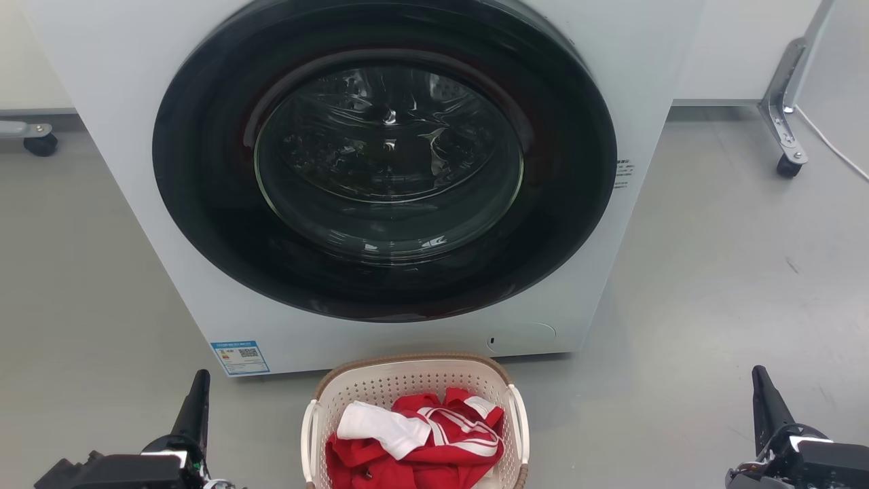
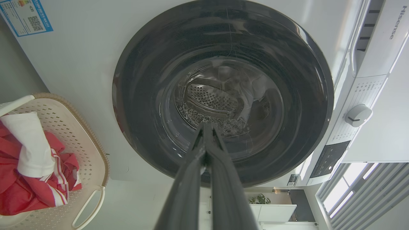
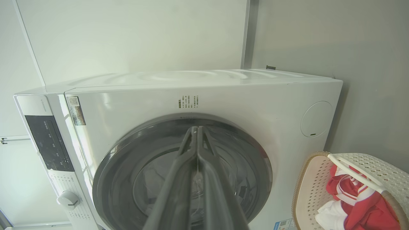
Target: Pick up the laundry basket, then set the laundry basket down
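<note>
The laundry basket sits at the washer's 6 o'clock, probably for easy loading; the left end effector and right end effector flank it, pinched together, empty.

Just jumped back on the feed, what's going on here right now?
Nothing is being handled yet. The laundry basket sits on the floor in front of the washing machine, whose door is closed, with red and white clothes in it. The left gripper and right gripper hover low on either side of the basket, both shut and empty, clear of its handles. The pick-up has not begun.
</note>
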`<state>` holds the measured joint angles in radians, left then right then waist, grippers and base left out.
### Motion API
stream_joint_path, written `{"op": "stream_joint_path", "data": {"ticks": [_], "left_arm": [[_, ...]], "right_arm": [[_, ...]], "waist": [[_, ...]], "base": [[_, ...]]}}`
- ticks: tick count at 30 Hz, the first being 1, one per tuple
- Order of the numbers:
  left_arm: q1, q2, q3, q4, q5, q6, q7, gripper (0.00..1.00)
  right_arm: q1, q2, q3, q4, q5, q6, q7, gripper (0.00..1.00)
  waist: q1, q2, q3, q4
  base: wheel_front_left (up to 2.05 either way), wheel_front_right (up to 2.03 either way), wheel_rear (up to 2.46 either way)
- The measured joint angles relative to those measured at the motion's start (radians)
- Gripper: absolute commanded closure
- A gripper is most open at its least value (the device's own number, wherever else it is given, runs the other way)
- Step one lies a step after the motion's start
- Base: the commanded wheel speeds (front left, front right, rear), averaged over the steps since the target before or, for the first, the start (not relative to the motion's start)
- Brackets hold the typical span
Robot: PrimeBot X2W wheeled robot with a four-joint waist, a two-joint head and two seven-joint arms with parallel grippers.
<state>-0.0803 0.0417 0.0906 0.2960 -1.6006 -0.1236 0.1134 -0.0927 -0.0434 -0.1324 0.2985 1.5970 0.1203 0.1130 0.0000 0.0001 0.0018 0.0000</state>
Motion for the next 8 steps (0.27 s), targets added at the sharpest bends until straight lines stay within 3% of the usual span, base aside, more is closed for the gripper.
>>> {"op": "stream_joint_path", "data": {"ticks": [8], "left_arm": [[0.000,0.000,0.000,0.000,0.000,0.000,0.000,1.00]], "right_arm": [[0.000,0.000,0.000,0.000,0.000,0.000,0.000,1.00]], "waist": [[0.0000,0.0000,0.000,0.000]], "base": [[0.00,0.00,0.00]]}}
